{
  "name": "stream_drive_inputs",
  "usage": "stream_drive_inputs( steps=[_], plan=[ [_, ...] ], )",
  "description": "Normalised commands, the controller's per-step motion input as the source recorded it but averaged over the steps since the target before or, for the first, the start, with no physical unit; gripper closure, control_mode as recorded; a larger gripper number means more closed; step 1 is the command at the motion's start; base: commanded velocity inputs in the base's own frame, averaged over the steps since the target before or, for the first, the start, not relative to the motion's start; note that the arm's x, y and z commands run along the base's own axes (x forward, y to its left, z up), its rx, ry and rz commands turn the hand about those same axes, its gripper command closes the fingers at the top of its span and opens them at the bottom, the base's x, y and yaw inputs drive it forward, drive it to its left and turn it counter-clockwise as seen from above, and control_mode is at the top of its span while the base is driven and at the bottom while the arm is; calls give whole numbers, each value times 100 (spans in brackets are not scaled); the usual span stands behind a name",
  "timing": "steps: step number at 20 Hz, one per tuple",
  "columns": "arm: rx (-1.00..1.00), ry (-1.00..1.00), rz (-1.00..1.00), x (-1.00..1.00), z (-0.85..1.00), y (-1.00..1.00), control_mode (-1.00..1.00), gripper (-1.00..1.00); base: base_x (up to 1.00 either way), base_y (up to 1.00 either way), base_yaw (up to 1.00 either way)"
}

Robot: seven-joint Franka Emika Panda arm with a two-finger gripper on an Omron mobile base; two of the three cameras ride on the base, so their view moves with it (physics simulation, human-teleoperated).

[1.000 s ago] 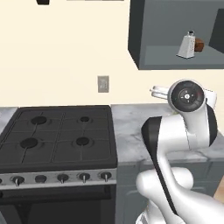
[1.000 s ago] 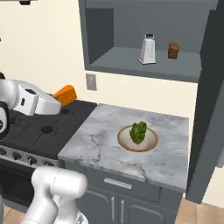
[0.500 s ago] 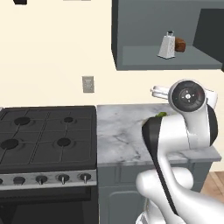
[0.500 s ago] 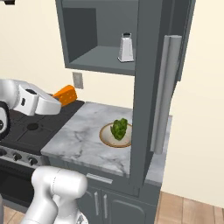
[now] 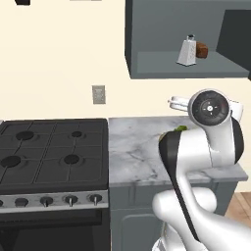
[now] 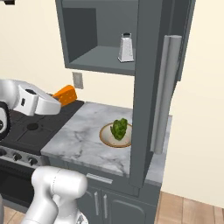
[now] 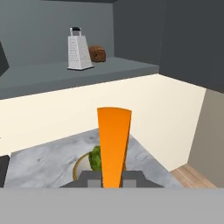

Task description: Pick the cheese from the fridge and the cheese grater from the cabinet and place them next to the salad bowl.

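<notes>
My gripper (image 6: 58, 101) is shut on the orange cheese wedge (image 6: 65, 94) and holds it in the air in front of and above the counter, right of the stove. In the hand view the cheese (image 7: 113, 144) stands upright between the fingertips (image 7: 93, 176). The tan salad bowl (image 6: 106, 139) with its green salad (image 6: 119, 128) sits on the marble counter, ahead of and below the cheese. The silver cheese grater (image 5: 186, 50) stands on the shelf of the open dark cabinet (image 5: 162, 29), also visible as the grater (image 7: 78, 49). The fridge is out of view.
A small brown lump (image 7: 97, 53) sits beside the grater. The cabinet's open door (image 6: 146, 87) with a long bar handle (image 6: 164, 92) hangs over the counter's right part. A black gas stove (image 5: 49, 157) adjoins the marble counter (image 5: 132, 157) on the left. My arm hides most of the bowl in the left base view.
The whole picture shifted between one second and half a second ago, so the camera moved right; it has since held still. The cheese stays in the gripper.
</notes>
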Motion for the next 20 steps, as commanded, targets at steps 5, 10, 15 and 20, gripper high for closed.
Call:
stream_drive_inputs(
  steps=[5,10,15,20],
  plan=[
    [0,0,0,14,-18,7,-100,100,3,1,0],
    [6,0,1,36,-57,23,-100,100,0,0,0],
    [3,3,5,52,-60,23,-100,100,0,0,0],
    [2,19,13,69,-64,9,-100,100,0,0,0]
  ],
)
